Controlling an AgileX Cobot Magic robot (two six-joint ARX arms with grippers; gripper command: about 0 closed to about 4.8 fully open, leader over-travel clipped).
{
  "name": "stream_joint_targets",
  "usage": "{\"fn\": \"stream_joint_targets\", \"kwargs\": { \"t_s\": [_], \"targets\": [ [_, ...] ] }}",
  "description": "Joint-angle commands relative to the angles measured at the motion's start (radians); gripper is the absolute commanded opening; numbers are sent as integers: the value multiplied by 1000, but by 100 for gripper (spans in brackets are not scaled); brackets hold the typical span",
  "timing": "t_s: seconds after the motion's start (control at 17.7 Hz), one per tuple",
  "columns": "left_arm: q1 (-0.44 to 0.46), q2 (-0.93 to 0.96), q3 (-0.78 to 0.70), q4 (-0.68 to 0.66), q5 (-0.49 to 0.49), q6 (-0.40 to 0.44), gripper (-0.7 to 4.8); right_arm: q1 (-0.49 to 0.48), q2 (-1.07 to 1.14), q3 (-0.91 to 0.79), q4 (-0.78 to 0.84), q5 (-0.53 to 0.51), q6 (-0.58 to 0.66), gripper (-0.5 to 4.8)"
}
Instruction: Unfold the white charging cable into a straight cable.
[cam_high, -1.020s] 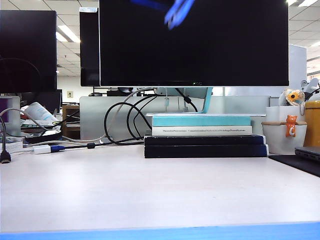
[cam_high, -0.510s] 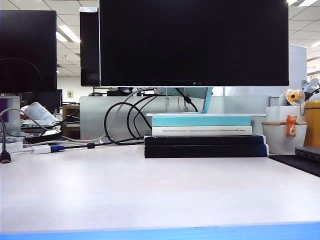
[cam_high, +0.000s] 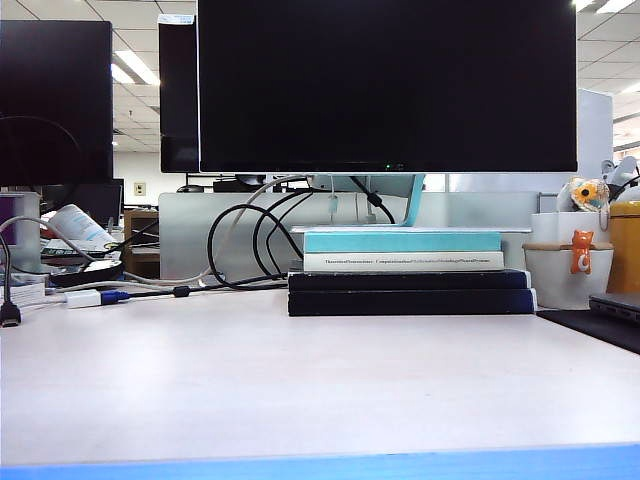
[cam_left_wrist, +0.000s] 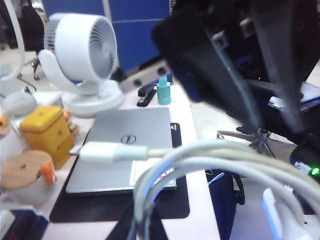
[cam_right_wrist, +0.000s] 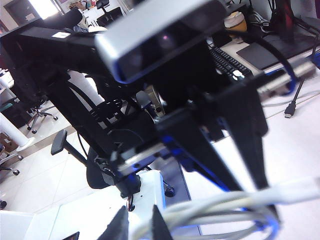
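Exterior view: matte white tabletop (cam_high: 300, 380) with a blue front edge. Near its back-left corner lies a greyish cable with white adapter (cam_high: 84, 298); glossy black looped cables (cam_high: 250, 245) hang behind. At the back edge, centre, stacked books (cam_high: 405, 270) sit below a black monitor (cam_high: 388, 85); a white pot (cam_high: 565, 275) stands toward the back-right corner. Neither arm appears here. Left wrist view: the left gripper (cam_left_wrist: 145, 220), fingers together, clamps the white charging cable (cam_left_wrist: 210, 160), its smooth, glossy strands bunched in curved loops and one rectangular white plug jutting out, above a grey laptop (cam_left_wrist: 125, 145). Right wrist view: the right gripper (cam_right_wrist: 136, 225) holds the same looped strands between nearly closed dark fingers.
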Motion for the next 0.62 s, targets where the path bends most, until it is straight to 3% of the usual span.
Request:
{"fn": "stream_joint_targets", "kwargs": {
  "t_s": [0.06,0.4,0.62],
  "targets": [
    [-5,0,2,47,-9,-18,-6,0,-2,4,10,-6,1,63],
    [-5,-1,2,-38,-75,58,-6,-1,-2,5,18,195,1,64],
    [-5,-1,2,13,-80,76,-6,0,20,4,16,200,24,63]
  ]
}}
